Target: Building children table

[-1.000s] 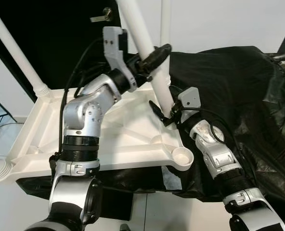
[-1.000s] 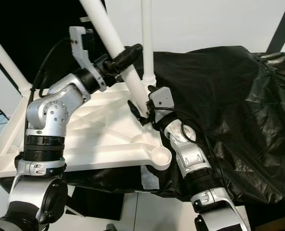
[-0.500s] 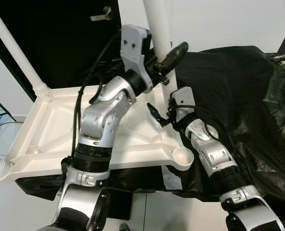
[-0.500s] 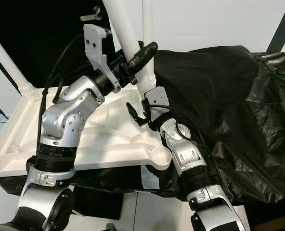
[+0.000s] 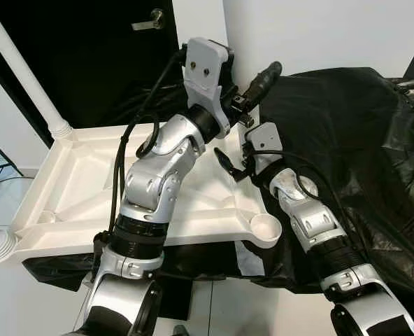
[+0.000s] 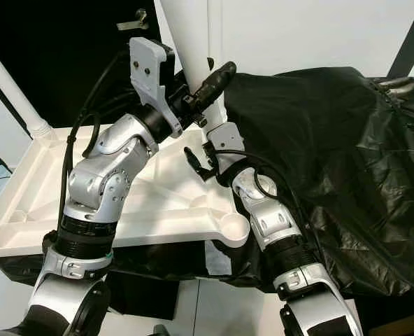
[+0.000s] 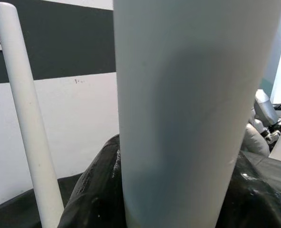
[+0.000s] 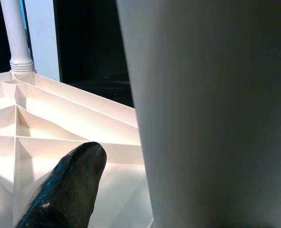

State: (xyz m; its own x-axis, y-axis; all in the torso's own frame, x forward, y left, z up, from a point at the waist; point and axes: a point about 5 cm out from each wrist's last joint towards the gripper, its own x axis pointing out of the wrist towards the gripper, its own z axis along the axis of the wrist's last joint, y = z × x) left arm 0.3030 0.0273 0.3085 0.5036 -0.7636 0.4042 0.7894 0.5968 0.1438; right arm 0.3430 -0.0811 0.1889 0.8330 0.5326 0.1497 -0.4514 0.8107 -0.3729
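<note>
- Since the earlier frame, the white table leg (image 6: pixel 186 42) has swung from a slant to nearly upright at the near right part of the upturned white tabletop (image 5: pixel 88 189)
- Left gripper (image 6: pixel 205 85) clasps the leg high up
- Right gripper (image 5: pixel 236 166) brackets the leg's base; grip cannot be confirmed
- Black plastic sheet (image 5: pixel 347 140) lies to the right

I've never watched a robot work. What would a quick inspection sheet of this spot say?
Surface: black sheet draped under the work.
Job's things: white tabletop lying underside up; three legs fitted, at both far corners and the near left corner; another leg standing upright between the grippers.
Clutter: nothing seen.
Grippers: left gripper around the upright leg; right gripper at its base.
Cables: black cables along the left arm.
Surroundings: white wall, dark door with handle.
</note>
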